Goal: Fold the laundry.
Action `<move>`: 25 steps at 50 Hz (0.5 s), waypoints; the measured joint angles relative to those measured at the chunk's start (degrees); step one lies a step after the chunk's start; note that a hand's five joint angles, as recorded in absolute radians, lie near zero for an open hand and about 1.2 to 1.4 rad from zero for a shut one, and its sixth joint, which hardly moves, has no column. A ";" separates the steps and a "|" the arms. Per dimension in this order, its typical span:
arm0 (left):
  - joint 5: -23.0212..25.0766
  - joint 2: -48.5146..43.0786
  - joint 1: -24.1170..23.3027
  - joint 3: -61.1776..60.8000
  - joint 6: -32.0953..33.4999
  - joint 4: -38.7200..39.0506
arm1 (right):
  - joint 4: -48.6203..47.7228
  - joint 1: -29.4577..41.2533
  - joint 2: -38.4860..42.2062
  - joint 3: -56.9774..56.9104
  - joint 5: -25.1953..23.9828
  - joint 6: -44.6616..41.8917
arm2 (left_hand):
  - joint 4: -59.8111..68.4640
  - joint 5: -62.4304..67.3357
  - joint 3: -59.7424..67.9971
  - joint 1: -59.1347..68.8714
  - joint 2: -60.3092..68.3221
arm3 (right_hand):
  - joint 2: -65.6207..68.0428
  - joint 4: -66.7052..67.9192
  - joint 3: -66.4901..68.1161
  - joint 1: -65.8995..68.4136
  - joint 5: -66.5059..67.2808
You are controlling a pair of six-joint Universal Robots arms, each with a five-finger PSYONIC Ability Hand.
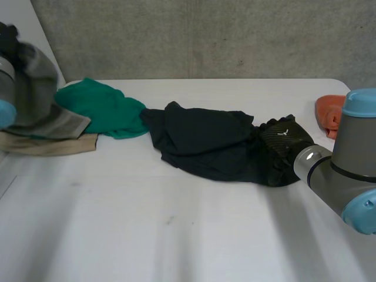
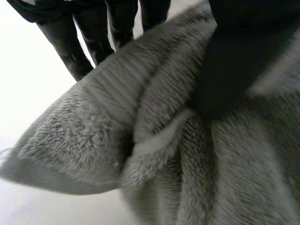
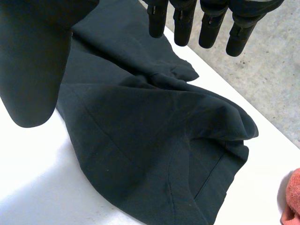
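Five cloths, one white table (image 1: 176, 235).
Right hand (image 1: 285, 144), fingers straight, over one crumpled black garment (image 1: 200, 141) mid-table; left hand (image 2: 243, 61) pinches one fluffy grey towel (image 2: 93, 136); one green cloth (image 1: 103, 106), one beige cloth (image 1: 53, 144), one orange cloth (image 1: 329, 111).

Soft even light — white table (image 1: 176, 235) glaring bright beside grey towel (image 2: 93, 140).

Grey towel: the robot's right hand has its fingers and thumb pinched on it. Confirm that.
Not right: it is the left hand, not the right, whose fingers and thumb are pinched on the grey towel. The left wrist view shows it.
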 measured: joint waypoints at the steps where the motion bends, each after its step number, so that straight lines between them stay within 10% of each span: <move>1: 0.56 -0.59 -0.07 -0.10 -0.07 -0.08 | 0.00 0.02 0.04 -0.01 0.01 -0.10 | 0.00 0.00 0.00 0.00 0.00 | 0.00 0.00 0.00 0.00 0.00; 6: 4.89 -2.54 -1.68 -1.94 -0.44 -0.36 | -0.01 -0.13 0.03 -0.23 -0.01 -0.69 | -42.43 -40.55 -41.75 -40.78 -42.05 | 0.00 0.00 0.00 0.00 0.00; 25: 17.05 -0.70 -24.11 -11.18 0.64 -4.78 | 2.09 -2.87 3.57 -6.98 0.08 -8.44 | -42.98 -40.61 -42.37 -40.78 -42.91 | 0.00 0.00 0.00 0.00 0.00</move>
